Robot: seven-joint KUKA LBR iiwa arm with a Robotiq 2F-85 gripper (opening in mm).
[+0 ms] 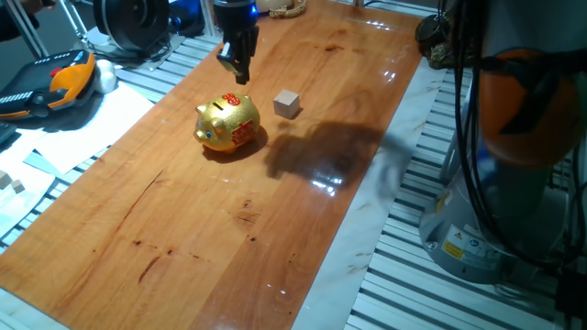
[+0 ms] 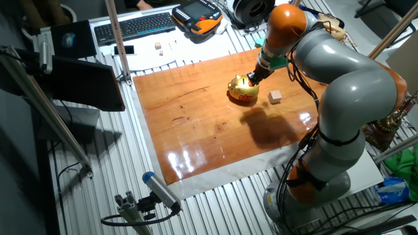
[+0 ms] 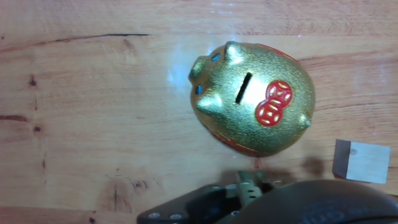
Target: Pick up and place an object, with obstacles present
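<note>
Hand view gives us the pig (image 3: pixel 254 98) from straight above, its coin slot and a red knot mark on its gold back, snout toward the left; the cube (image 3: pixel 362 161) lies at the right edge, lower than the pig and apart from it, resting on the bare wood of the desk (image 3: pixel 93 124); along the bottom edge we see only dark parts of our gripper, and we cannot tell from them whether the jaws stand apart or together. From one fixed view our gripper (image 1: pixel 238 62) hangs above the desk (image 1: pixel 202 238), behind the pig (image 1: pixel 227 123) and clear of it, holding nothing; the jaws look close to each other there, yet we cannot say for sure; the cube (image 1: pixel 287 104) sits just to the right of the pig, untouched, on the wood. From the other fixed view the arm (image 2: pixel 339 85) bends over the desk (image 2: pixel 196 124) with the gripper (image 2: pixel 252 77) near the pig (image 2: pixel 243 91); the cube (image 2: pixel 275 96) stands near the pig on the side toward the arm's base; a keyboard (image 2: pixel 134 27) and a pendant (image 2: pixel 196 14) lie beyond the wood.
</note>
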